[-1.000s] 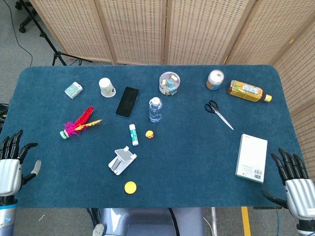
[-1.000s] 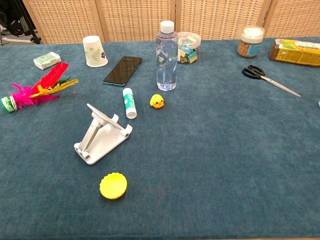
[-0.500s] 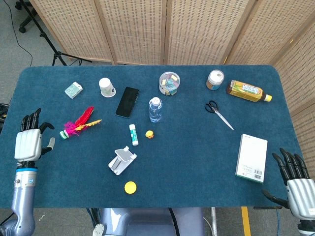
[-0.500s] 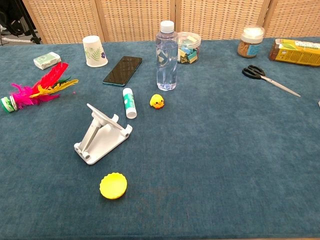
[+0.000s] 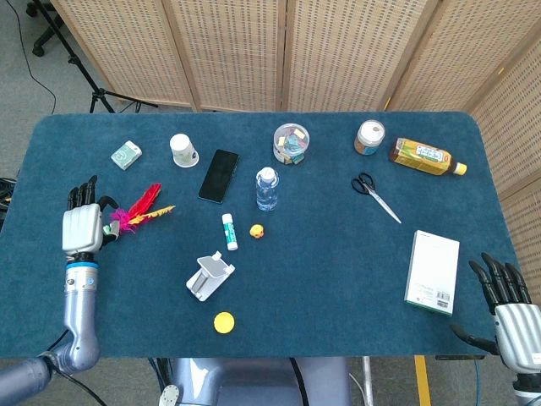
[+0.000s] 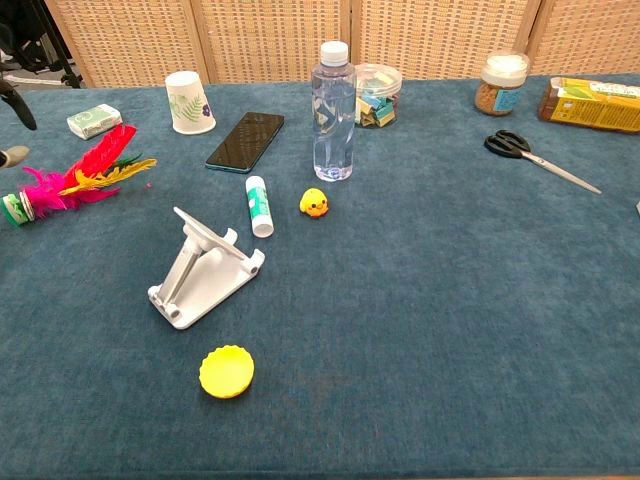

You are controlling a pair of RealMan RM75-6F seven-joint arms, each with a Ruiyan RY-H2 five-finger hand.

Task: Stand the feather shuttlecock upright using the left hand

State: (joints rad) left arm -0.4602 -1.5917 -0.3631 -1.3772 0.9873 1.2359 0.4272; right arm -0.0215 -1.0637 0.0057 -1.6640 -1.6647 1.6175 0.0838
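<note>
Lying flat on the table [image 5: 355, 262] is where the feather shuttlecock [image 5: 133, 212] sits right now, green base toward the near-left, red and yellow feathers fanned out toward the paper cup [image 5: 183, 150], so the actual standing-up part hasn't happened. Nothing is gripped yet. The left hand [image 5: 82, 227] is moving in just beside the base end, palm down, forearm coming up from the near table edge, fingers [image 5: 81, 193] spread and holding nothing. Looks like the reach is still under way and the grab plus tilt-up is yet to come. The right hand [image 5: 510, 315] sits way off at the near-right corner by the white box [image 5: 432, 271], fingers apart, empty too.
</note>
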